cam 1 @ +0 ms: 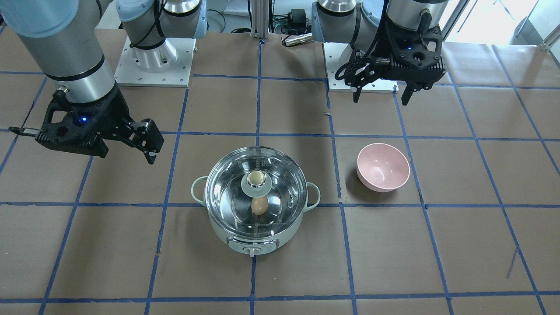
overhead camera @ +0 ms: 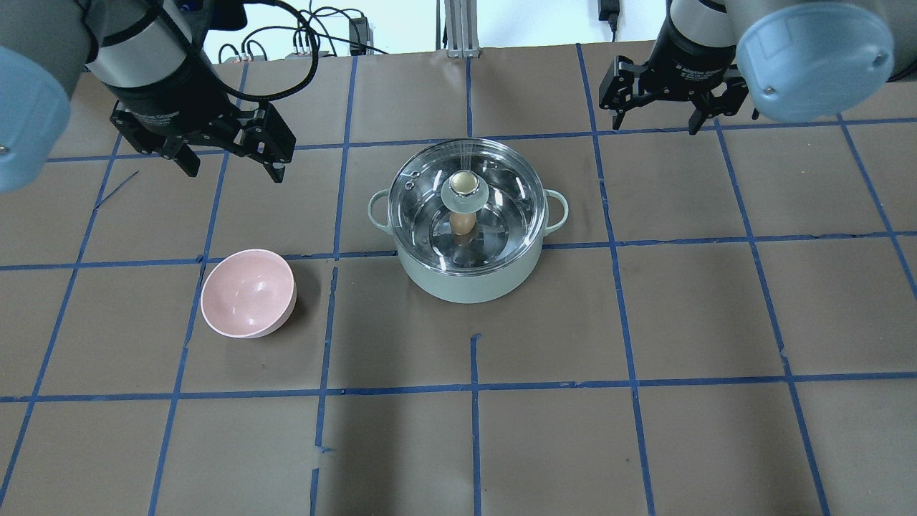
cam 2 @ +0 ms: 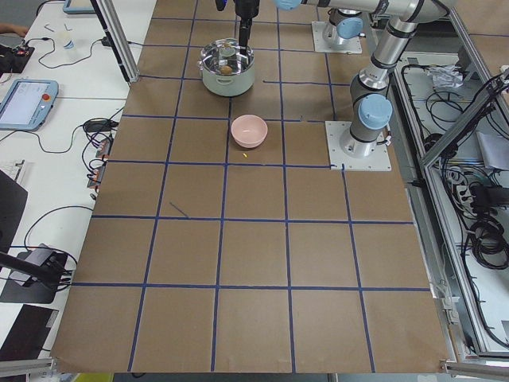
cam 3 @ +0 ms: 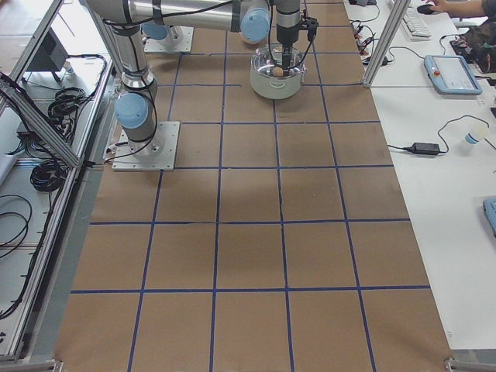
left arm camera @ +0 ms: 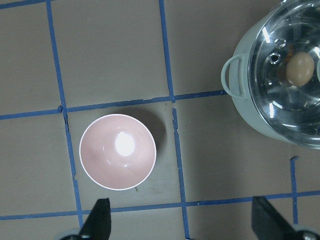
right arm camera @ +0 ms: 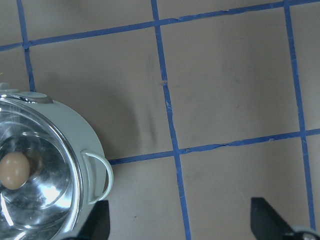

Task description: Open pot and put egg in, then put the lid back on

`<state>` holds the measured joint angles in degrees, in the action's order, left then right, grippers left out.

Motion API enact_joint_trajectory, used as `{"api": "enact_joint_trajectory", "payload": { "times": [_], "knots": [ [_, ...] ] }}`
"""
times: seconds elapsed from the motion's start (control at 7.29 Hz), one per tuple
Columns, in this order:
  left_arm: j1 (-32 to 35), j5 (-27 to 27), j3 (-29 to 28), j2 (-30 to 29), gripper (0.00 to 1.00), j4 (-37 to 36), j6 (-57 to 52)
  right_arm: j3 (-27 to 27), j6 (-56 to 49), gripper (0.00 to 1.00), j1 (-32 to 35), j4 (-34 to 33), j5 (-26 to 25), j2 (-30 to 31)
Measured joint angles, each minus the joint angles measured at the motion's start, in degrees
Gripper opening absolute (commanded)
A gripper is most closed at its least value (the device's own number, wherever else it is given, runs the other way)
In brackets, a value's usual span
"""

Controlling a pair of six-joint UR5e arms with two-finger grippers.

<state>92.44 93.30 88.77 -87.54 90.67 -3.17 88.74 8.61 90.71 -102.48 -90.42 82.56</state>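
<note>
Glass lid (overhead camera: 464, 188) sits closed on the mint pot (overhead camera: 469, 281), with the brown egg (overhead camera: 463, 223) inside beneath it. Left tool (overhead camera: 233, 161) and right tool (overhead camera: 655, 118) hang wide open and empty. The pot lies between them, rightward of the left, leftward of the right, touching neither.

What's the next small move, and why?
Probably none beyond easing both arms clear: the egg lies in the pot under the lid, which looks seated on the rim. The left gripper and right gripper are both open, empty and off to the sides. The pink bowl is empty.
</note>
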Motion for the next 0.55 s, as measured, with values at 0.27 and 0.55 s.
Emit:
{"api": "enact_joint_trajectory", "payload": {
  "times": [0.27, 0.55],
  "knots": [
    [-0.42, 0.09, 0.04, 0.00, 1.00, 0.02, -0.02, 0.08, 0.00, 1.00, 0.02, 0.00, 0.06, 0.04],
    [-0.61, 0.18, 0.06, 0.00, 1.00, 0.09, -0.08, 0.14, 0.00, 1.00, -0.01, 0.00, 0.07, 0.01]
  ]
}}
